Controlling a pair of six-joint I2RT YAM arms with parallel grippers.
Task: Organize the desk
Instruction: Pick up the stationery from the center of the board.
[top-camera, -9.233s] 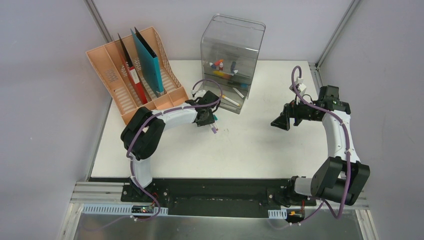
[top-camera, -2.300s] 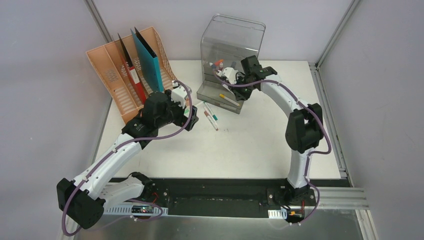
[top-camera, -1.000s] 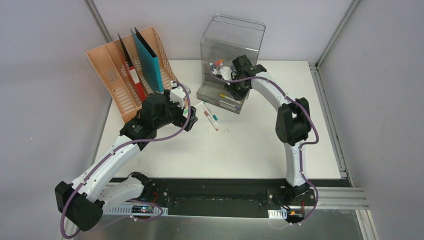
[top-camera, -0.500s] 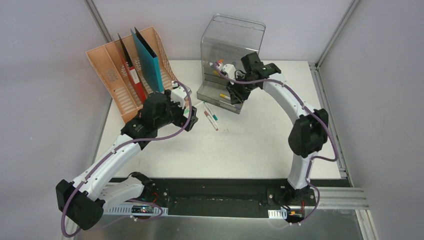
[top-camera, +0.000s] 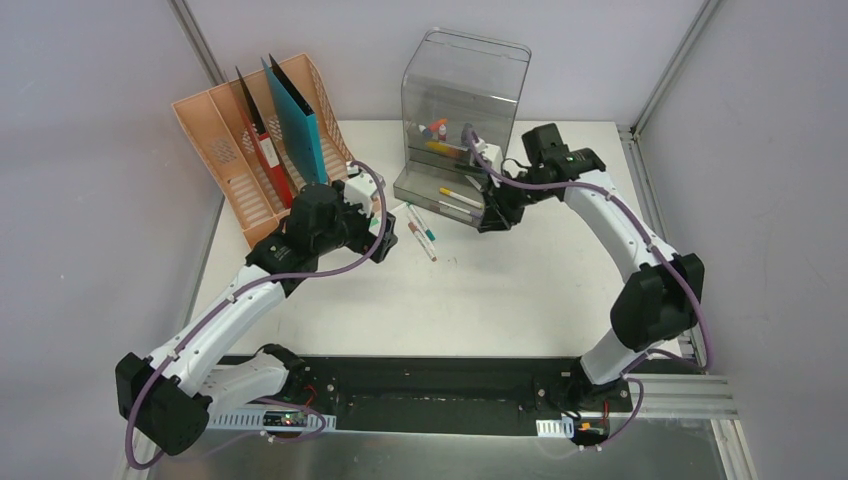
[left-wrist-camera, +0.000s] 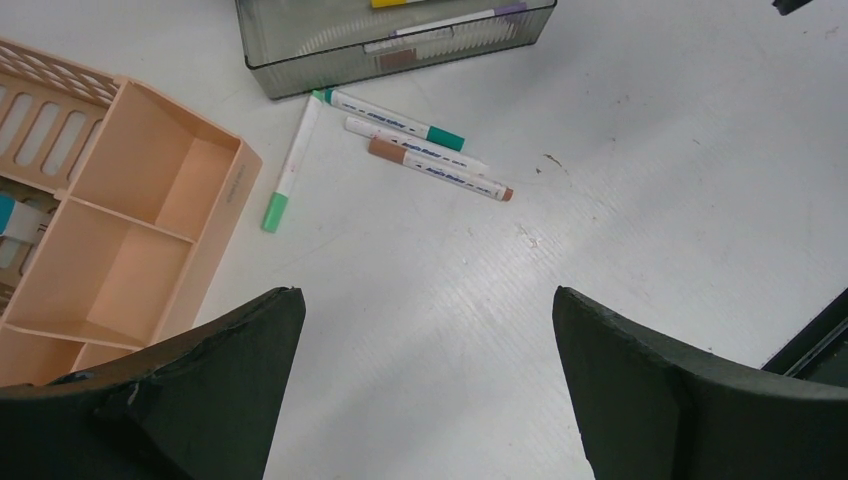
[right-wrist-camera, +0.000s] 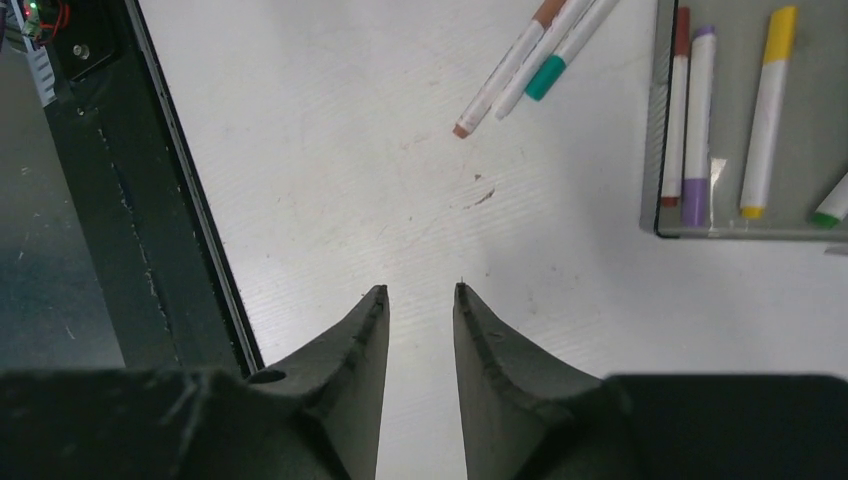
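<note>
1. Left tool (left-wrist-camera: 425, 296) gapes wide above the large flat white bench (top-camera: 500, 290), near four loose white markers (left-wrist-camera: 420, 146).
2. Right tool (right-wrist-camera: 421, 292), narrow and empty, hovers by the clear grey plastic drawer box (top-camera: 465, 80).

The left arm stretches forward, and the left gripper (left-wrist-camera: 425, 300) stands with jaws wide apart. The right arm arches inward; the right gripper (right-wrist-camera: 420, 290) faces down, jaws narrowly parted, holding nothing.

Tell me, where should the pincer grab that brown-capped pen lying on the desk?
Probably mid-barrel on the brown-capped pen, coming straight down from above and closing across its thin width. It lies flat on the desk, and a neighbouring pen sits close alongside it.
</note>
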